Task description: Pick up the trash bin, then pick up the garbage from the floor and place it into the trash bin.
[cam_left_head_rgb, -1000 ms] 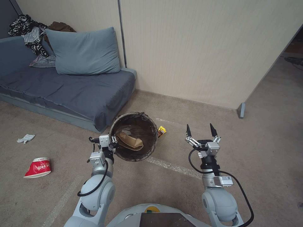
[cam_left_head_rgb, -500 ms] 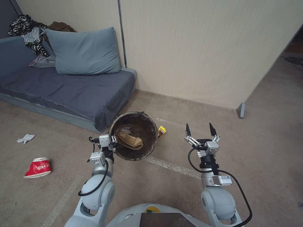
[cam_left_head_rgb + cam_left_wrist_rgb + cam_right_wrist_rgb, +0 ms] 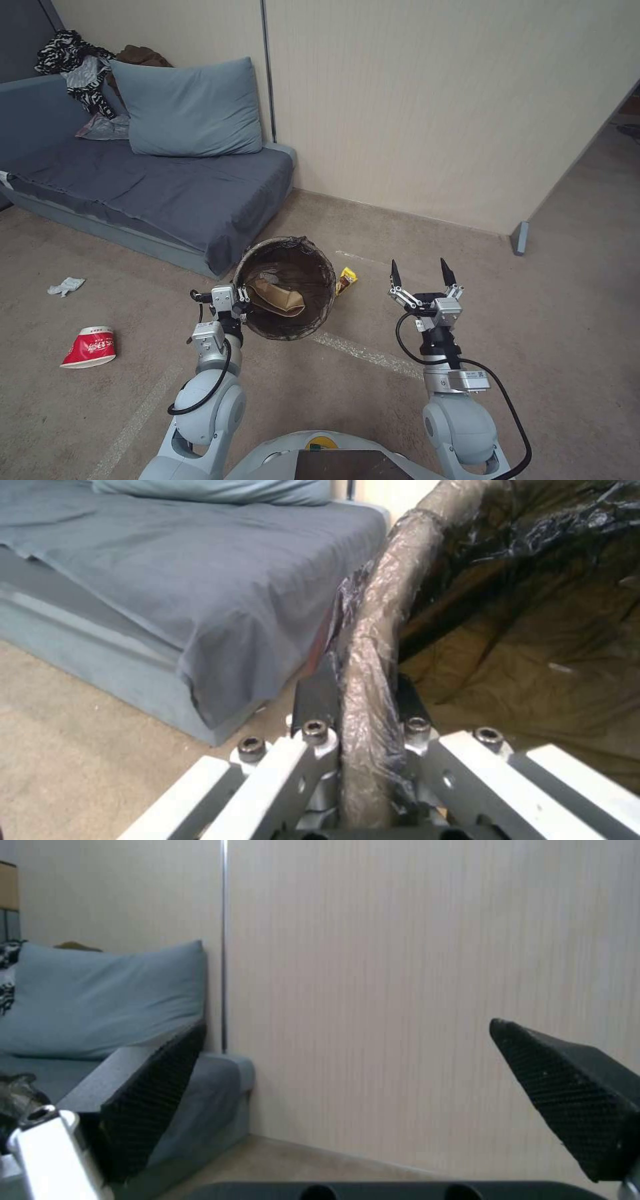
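Note:
My left gripper is shut on the near-left rim of the trash bin, held above the floor. The left wrist view shows the bag-wrapped rim clamped between the gripper fingers. A tan paper bag lies inside the bin. Garbage on the floor: a yellow snack wrapper just right of the bin, a red-and-white paper cup on its side at the left, and a white crumpled tissue beyond it. My right gripper is open and holds nothing, raised to the right of the wrapper; its black fingers stand wide apart.
A grey-blue sofa with a pillow and heaped clothes stands at the left, its corner close behind the bin. A beige wall runs behind, ending at a corner post. Open carpet lies to the right.
The whole head view has shifted slightly, so the camera moved. The bin stays in my left gripper and the right gripper stays open in about the same place.

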